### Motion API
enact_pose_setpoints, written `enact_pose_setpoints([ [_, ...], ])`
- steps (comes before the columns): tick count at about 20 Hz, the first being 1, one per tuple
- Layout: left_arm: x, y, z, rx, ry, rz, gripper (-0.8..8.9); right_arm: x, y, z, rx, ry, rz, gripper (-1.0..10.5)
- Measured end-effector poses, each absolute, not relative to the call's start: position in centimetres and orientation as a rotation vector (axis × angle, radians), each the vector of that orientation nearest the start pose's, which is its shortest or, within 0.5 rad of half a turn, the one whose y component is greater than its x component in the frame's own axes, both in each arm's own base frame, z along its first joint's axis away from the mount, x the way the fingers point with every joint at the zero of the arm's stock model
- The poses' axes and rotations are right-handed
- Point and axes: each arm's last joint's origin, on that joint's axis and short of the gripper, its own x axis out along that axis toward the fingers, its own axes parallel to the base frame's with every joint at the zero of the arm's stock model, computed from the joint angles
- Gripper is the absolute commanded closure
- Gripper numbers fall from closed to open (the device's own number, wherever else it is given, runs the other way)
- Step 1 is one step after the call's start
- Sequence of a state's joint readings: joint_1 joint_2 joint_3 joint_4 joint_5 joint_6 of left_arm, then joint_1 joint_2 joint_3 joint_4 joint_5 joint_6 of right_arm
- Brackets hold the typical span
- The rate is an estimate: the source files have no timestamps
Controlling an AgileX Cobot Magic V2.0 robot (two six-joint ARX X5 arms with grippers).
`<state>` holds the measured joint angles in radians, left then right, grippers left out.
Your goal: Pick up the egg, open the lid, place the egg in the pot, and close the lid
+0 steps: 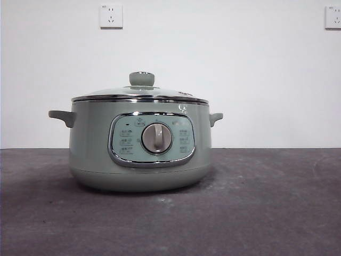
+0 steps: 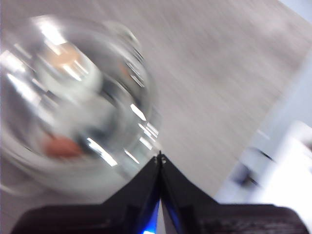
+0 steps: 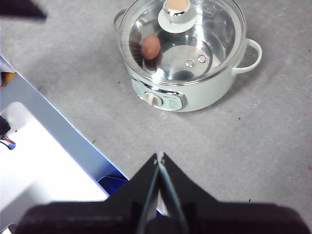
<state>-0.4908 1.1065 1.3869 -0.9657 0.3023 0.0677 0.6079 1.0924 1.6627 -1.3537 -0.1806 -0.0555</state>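
Observation:
The sage-green pot [image 1: 139, 149] stands on the grey table with its lid [image 1: 139, 95] on, knob upright. In the right wrist view the pot [image 3: 195, 92] is seen from above, and the reddish-brown egg [image 3: 151, 45] shows through the glass lid [image 3: 181, 39], lying inside. The blurred left wrist view also shows the lidded pot [image 2: 73, 102] with the egg [image 2: 61, 146] inside. My left gripper [image 2: 160, 157] is shut and empty, high beside the pot. My right gripper [image 3: 159, 157] is shut and empty, well above the table, apart from the pot.
A white wall with two sockets [image 1: 111, 16] stands behind the table. The table's edge and a white-and-blue object [image 3: 53, 161] show below my right gripper. Grey tabletop [image 1: 266, 202] lies around the pot.

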Motion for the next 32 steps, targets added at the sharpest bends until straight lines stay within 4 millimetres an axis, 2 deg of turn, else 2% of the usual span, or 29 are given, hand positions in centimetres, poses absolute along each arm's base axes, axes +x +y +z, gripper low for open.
enact_pose_setpoints([
  [2, 17.1, -8.8, 42.3, 0.149, 0.455, -0.72, 8.17, 11.2, 8.5, 45.3, -0.22, 0.765, 0.77, 9.5],
  [5, 15.0, -5.4, 45.1, 0.157, 0.136, -0.579, 8.17, 11.2, 8.5, 45.3, -0.221, 0.764, 0.769, 9.5],
  [7, 12.9, -3.4, 45.1, 0.163, -0.012, -0.468, 8.17, 11.2, 8.5, 45.3, -0.22, 0.765, 0.77, 9.5],
  [8, 12.0, -2.6, 44.5, 0.168, -0.065, -0.41, 8.17, 11.2, 8.5, 45.3, -0.22, 0.765, 0.77, 9.5],
  [10, 10.1, -1.3, 42.2, 0.184, -0.165, -0.287, 8.17, 11.2, 8.4, 45.3, -0.22, 0.763, 0.77, 9.5],
  [13, 8.3, -0.4, 37.5, 0.187, -0.233, -0.098, 8.17, 11.1, 8.4, 45.3, -0.22, 0.761, 0.77, 9.5],
  [17, 8.1, 0.0, 29.2, 0.178, -0.119, -0.013, 8.17, 11.1, 8.4, 45.3, -0.22, 0.761, 0.77, 9.5],
  [22, 8.9, 0.1, 22.3, 0.163, -0.002, 0.014, 8.17, 11.1, 8.4, 45.3, -0.22, 0.76, 0.77, 9.5],
  [25, 9.3, 0.1, 19.0, 0.156, 0.063, 0.015, 8.17, 11.1, 8.4, 45.3, -0.219, 0.76, 0.77, 9.5],
  [28, 9.5, 0.2, 16.6, 0.152, 0.1, 0.024, 8.17, 11.1, 8.4, 45.3, -0.219, 0.759, 0.77, 9.5],
  [32, 9.6, 0.2, 15.5, 0.132, 0.14, 0.026, 8.17, 11.1, 8.3, 45.3, -0.219, 0.759, 0.77, 9.5],
])
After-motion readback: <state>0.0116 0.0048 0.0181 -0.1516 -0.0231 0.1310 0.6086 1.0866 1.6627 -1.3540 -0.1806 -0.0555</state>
